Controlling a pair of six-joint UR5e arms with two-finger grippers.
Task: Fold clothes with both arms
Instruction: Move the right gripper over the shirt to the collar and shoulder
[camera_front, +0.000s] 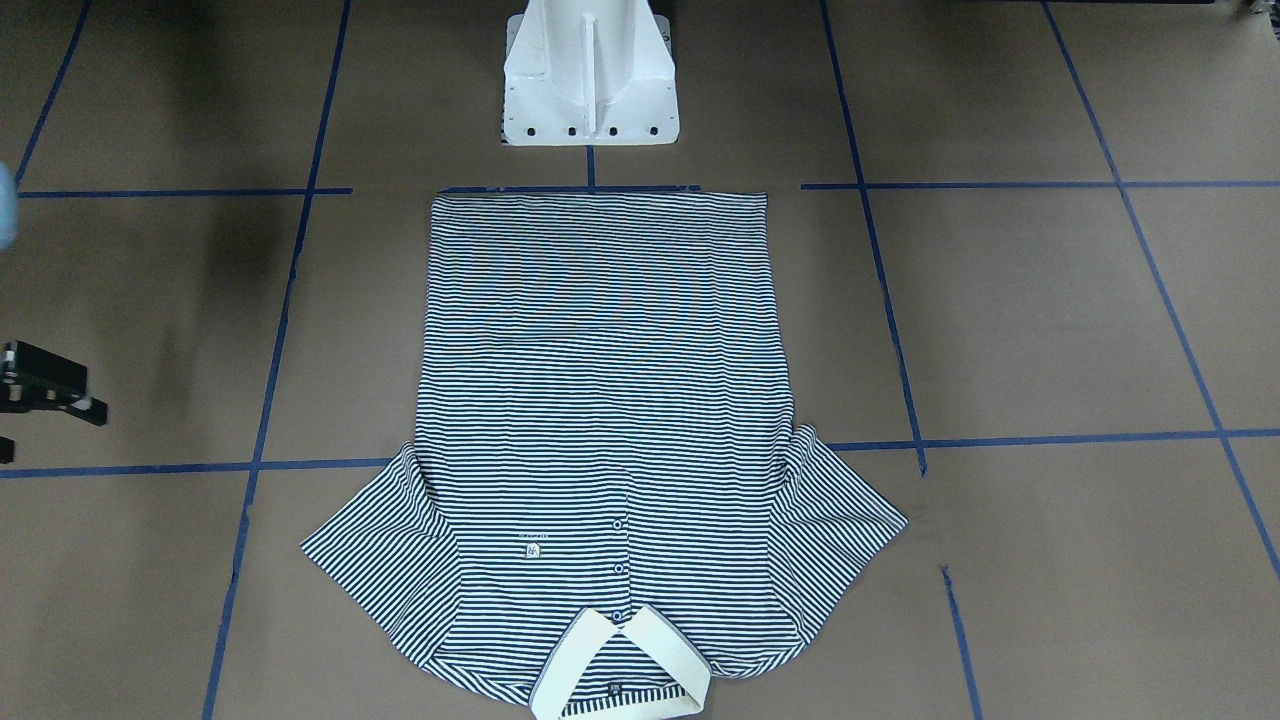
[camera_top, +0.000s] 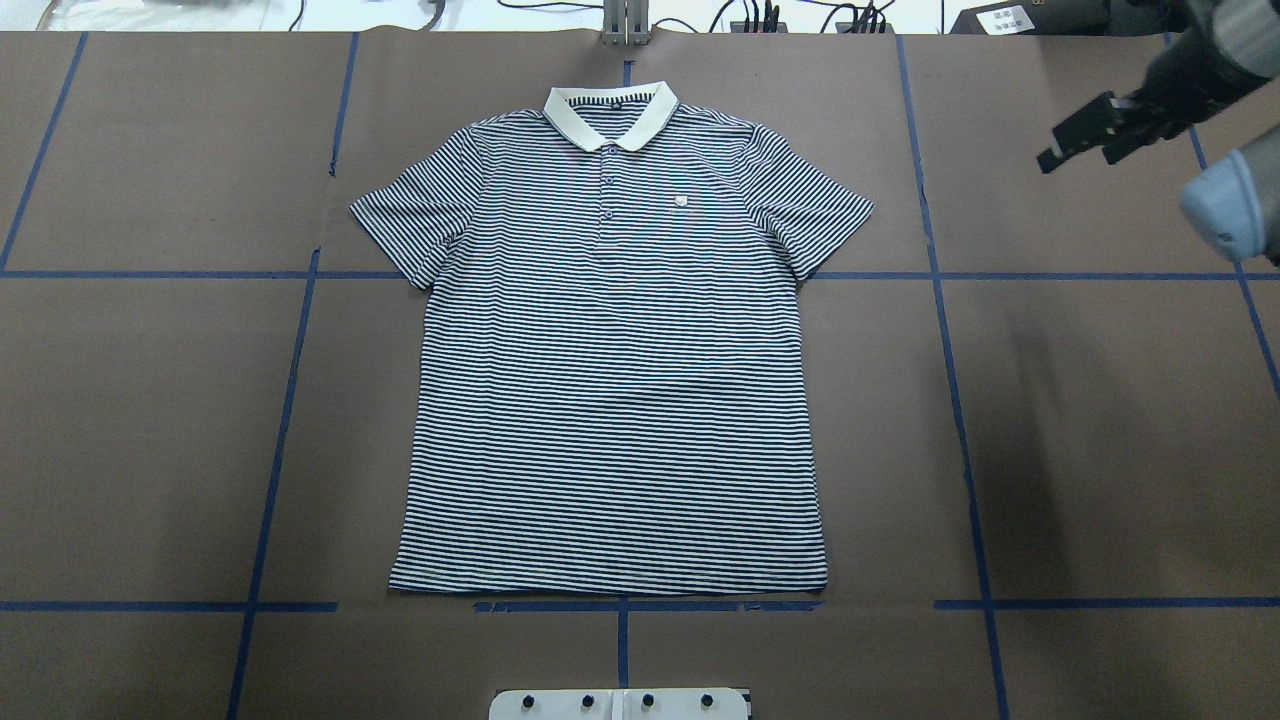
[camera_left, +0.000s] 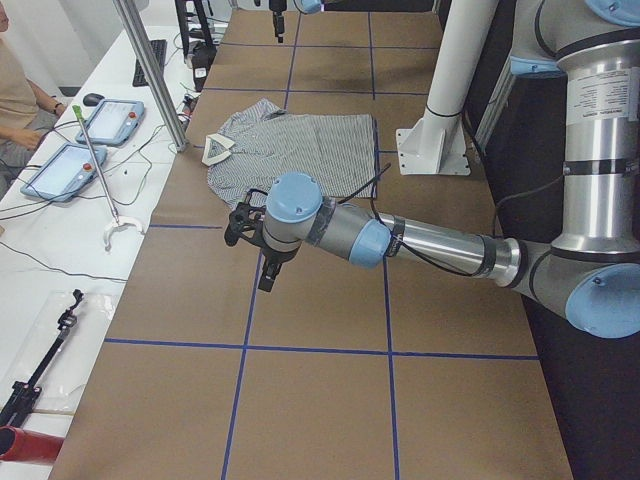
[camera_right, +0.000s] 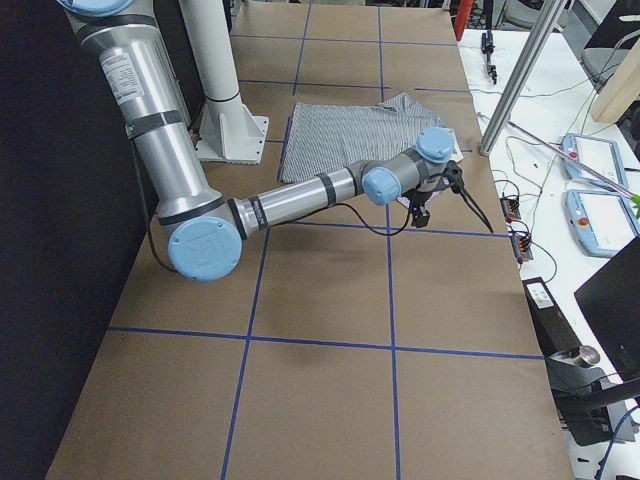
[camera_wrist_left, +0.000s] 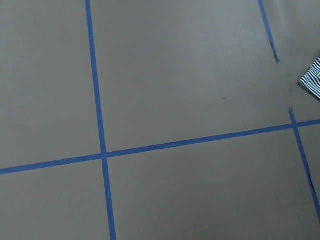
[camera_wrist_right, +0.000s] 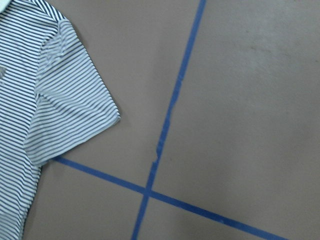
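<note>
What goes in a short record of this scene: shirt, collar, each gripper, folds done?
Shirt: polo shirt flat, front up, sleeves spread
Collar: collar at the end away from the base
Left gripper: left gripper over bare table, off the shirt
Right gripper: right gripper past the sleeve, off the shirt
Folds done: none

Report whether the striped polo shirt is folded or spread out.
The polo shirt is spread flat, front up: both sleeves lie out sideways, the hem runs straight, and nothing is doubled over.
</note>
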